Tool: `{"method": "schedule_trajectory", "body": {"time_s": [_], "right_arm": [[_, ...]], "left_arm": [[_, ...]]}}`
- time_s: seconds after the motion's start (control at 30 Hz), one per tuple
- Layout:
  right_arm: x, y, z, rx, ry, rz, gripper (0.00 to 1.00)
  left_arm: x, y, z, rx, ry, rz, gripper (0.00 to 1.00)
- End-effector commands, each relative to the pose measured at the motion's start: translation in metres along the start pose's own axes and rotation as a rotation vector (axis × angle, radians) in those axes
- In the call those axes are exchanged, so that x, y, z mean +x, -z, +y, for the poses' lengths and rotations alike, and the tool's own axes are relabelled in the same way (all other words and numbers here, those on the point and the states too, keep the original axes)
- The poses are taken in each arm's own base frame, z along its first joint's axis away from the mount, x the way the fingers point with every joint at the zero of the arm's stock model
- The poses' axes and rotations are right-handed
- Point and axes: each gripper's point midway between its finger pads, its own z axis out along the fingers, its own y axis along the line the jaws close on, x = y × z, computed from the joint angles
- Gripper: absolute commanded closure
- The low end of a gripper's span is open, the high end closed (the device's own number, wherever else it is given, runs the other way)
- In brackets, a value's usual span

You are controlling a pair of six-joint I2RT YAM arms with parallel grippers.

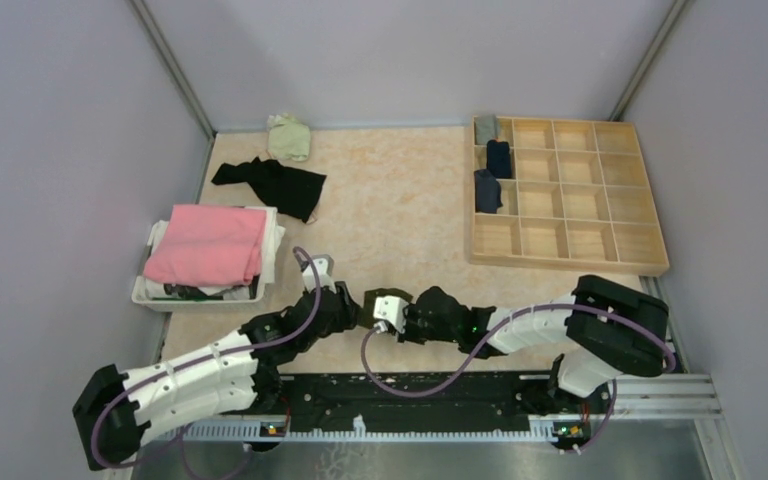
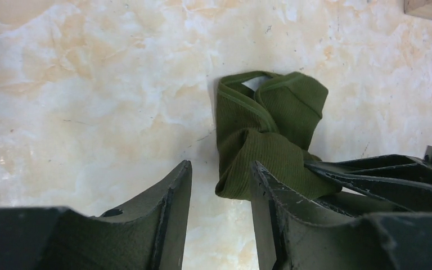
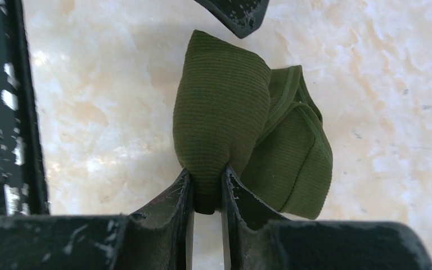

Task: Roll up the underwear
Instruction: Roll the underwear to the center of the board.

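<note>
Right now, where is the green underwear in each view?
Top external: green underwear low centre, mostly hidden where the two arms meet.
Left wrist: green underwear at centre, bunched up.
Right wrist: green underwear at centre, pinched in the jaws of the right gripper.
Shared landmark: the marbled beige table.

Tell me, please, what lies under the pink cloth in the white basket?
White fabric pokes out beneath the pink cloth, with dark fabric at the basket near edge. Anything deeper is covered.
</note>
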Motion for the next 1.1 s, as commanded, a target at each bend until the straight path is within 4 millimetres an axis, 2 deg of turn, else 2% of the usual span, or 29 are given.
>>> {"method": "schedule_trajectory", "body": {"time_s": [0.0, 0.23, 0.4, 0.53, 0.7, 0.9, 1.07], "right_arm": [[0.004, 0.003, 0.033, -0.191, -0.236, 0.02, 1.0], [-0.014, 0.007, 0.031, -0.256, -0.502, -0.093, 1.0], [-0.009, 0.004, 0.028, -0.29, -0.693, -0.054, 1.0], [-0.006, 0.001, 0.025, -0.317, -0.859, 0.001, 1.0], [-0.009, 0.002, 0.011, -0.289, -1.012, -0.03, 1.0], [-0.002, 0.002, 0.002, -0.267, -1.195, -0.005, 1.0], [0.009, 0.001, 0.0, -0.237, -1.263, 0.018, 1.0]], "left_arm": [[-0.009, 0.009, 0.011, -0.032, 0.009, -0.046, 0.51], [-0.026, 0.022, -0.009, 0.099, -0.011, -0.106, 0.51], [-0.029, 0.032, -0.036, 0.269, -0.059, -0.127, 0.51], [-0.028, 0.036, -0.05, 0.358, -0.093, -0.126, 0.53], [-0.027, 0.041, -0.067, 0.454, -0.129, -0.127, 0.58], [-0.018, 0.037, -0.078, 0.513, -0.171, -0.099, 0.63], [-0.011, 0.025, -0.08, 0.496, -0.197, -0.065, 0.65]]}}
